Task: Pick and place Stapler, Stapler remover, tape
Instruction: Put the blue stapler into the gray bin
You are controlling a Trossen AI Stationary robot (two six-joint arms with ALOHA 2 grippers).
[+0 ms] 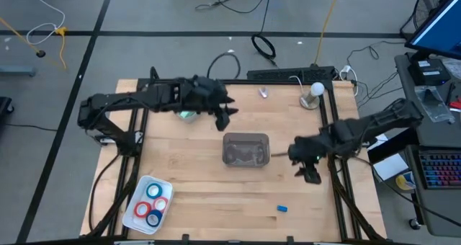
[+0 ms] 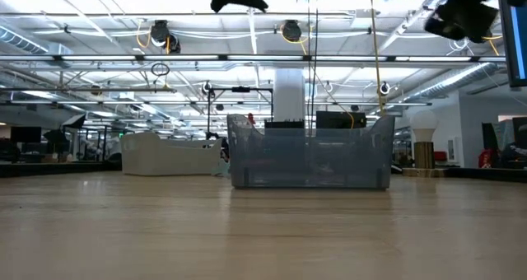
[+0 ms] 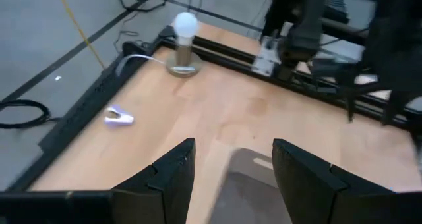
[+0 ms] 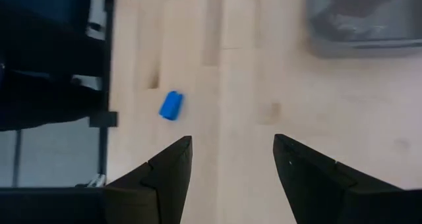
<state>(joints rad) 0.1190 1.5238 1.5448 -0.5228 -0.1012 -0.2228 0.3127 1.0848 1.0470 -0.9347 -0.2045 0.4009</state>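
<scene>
Light wooden plank table (image 1: 216, 194) framed by black rails, on a grey floor with black tape lines and loose cables; low view looks across it into a big open hall with white ceiling trusses and strip lights. Desk with blue-lit keyboard (image 1: 439, 174) and monitor sits off the table's right side. Clear grey plastic bin (image 1: 246, 149) at table centre, long axis left-right in the high view; empty, with only dark reflections and marks showing. White rectangular tray (image 1: 138, 213) at the near-left corner holds the flat tape rings (image 1: 153, 202): two red, two blue as far as I can tell, lying flat and packed together. Small clear plastic box with green things inside (image 1: 188, 115) is mostly hidden under the left arm near the far edge; only a sliver shows, so axis and heading can't be read. Small silvery metal stapler remover (image 1: 263, 93) lies alone by the far edge, between the left arm and a white bulb on a round metal base (image 1: 314, 94); too small to read orientation. Small blue plastic block (image 1: 282, 208) sits near the front edge, well apart from everything. Left gripper (image 1: 224, 117) hovers just behind the bin's far-left corner, fingers part open, nothing between them. Right gripper (image 1: 308, 170) hangs right of the bin, fingers likewise part open and empty.
</scene>
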